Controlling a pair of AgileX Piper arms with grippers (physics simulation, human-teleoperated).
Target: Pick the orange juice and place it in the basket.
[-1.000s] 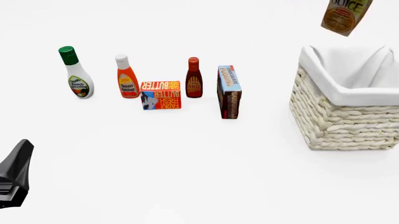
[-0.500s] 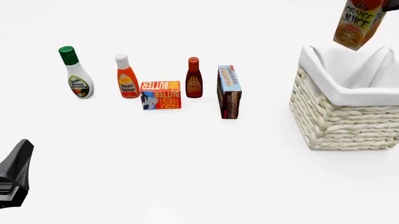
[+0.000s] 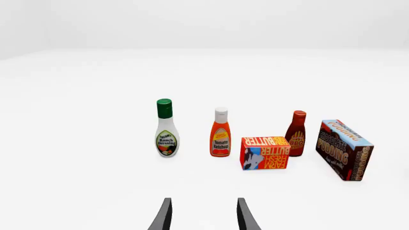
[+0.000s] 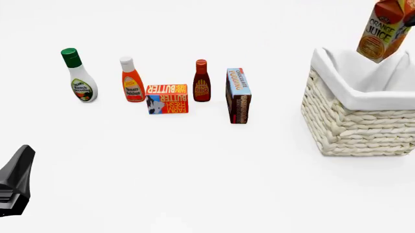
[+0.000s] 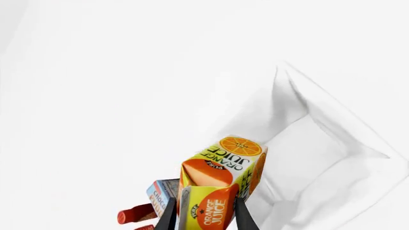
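Observation:
The orange juice carton [image 4: 382, 30] hangs tilted in the air above the basket [image 4: 363, 121] at the right. In the right wrist view my right gripper [image 5: 206, 214] is shut on the orange juice [image 5: 221, 175], a finger on each side, with the basket's white cloth liner [image 5: 319, 172] below it. In the front view only a dark bit of the right gripper shows at the frame's right edge. My left gripper [image 3: 203, 215] is open and empty, low at the near left [image 4: 14, 182], facing the row of groceries.
A row stands on the white table: ranch dressing bottle [image 4: 79, 77], tomato ketchup bottle [image 4: 131, 81], flat butter box [image 4: 167, 99], BBQ sauce bottle [image 4: 201, 81], chocolate pudding box [image 4: 238, 95]. They also show in the left wrist view.
The orange juice has come down and to the right, now lower over the basket's opening. The left arm has not moved.

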